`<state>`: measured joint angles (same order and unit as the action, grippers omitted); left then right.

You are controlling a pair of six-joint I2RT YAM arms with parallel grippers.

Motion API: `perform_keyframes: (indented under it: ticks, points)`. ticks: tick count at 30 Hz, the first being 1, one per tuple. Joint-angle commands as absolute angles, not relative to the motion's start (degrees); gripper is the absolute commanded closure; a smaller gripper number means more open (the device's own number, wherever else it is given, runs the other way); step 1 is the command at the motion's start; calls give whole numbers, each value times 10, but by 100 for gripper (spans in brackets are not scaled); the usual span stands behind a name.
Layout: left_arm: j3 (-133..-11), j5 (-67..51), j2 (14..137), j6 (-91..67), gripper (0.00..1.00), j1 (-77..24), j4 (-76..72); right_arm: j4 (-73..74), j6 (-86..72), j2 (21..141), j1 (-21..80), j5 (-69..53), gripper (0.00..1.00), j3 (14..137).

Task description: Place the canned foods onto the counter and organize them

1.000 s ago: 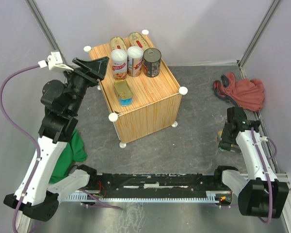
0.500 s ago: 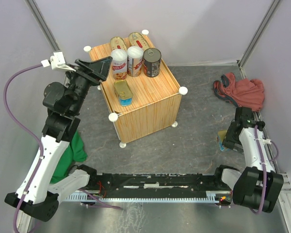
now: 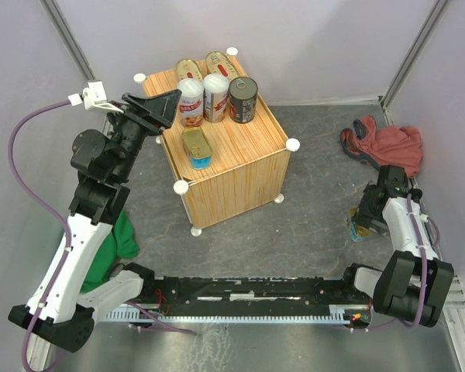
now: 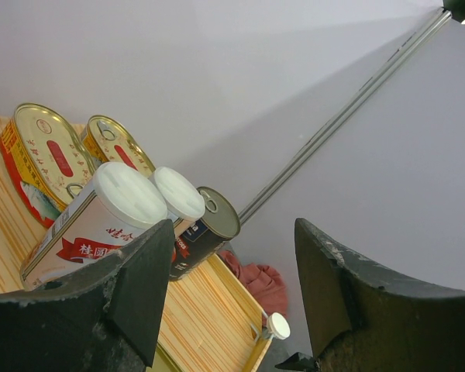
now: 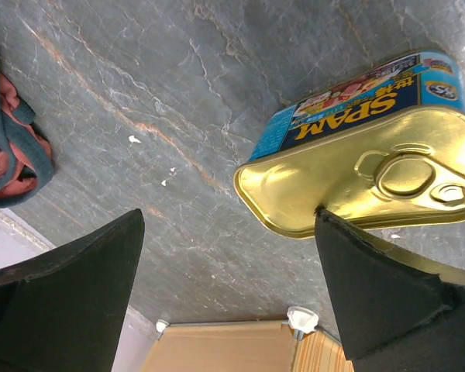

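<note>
We count six tins [image 3: 215, 99] on the counter [image 3: 240, 167], a seventh tin [image 5: 364, 178] on the floor [image 3: 310, 225] well right of it. Left gripper [image 4: 232, 232] at its left edge, right gripper [image 5: 229, 221] over that tin: jaws apart.

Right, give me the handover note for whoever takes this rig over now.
Left jaws: open, empty, by the counter's left rear corner.
Right jaws: wide open, empty, over the seventh can, rectangular, lying on the floor at right.
Done: six cans on the counter: two oval cans at the back, two white-lidded cans and the dark can in a row, one rectangular can in front.
Left: grasp the seventh can, place it on the counter.
</note>
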<state>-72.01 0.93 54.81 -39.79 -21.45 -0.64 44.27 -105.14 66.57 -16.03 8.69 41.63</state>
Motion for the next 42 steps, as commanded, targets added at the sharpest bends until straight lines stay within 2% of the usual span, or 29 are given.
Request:
perform_keyframes:
  ticks: [1, 23, 42]
  points:
    - [-726, 5, 548, -373, 30, -212, -39, 458, -1032, 678, -162, 77, 0, 406]
    - [-693, 17, 508, -401, 31, -211, -46, 559, -1000, 621, -162, 40, 1, 506]
    - [-692, 4, 511, -416, 31, -211, -30, 540, -1060, 594, -162, 22, 2, 407]
